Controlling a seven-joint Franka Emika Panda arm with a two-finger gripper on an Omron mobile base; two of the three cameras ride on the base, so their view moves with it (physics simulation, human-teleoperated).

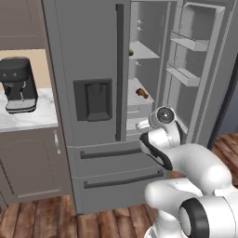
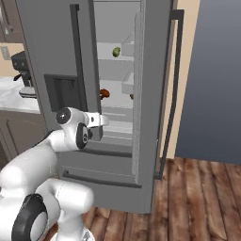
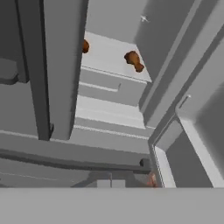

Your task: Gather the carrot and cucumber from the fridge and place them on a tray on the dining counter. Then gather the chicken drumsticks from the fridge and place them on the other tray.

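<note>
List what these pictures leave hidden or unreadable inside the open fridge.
- Second drumstick: hand view, half hidden behind the closed left door.
- Green item on the upper shelf: right base view, too small to identify.
- Carrot: not identifiable anywhere.
- Claw: shut; its tips lie at the hand view's bottom edge, indistinct.

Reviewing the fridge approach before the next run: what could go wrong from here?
1. The left fridge door is closed and half hides one chicken drumstick in the hand view; reaching for it may clip the door edge.
2. The end effector is shut; it must open before closing on the other drumstick.
3. The open right door stands close beside the arm, so a wide swing could hit its shelves.
</note>
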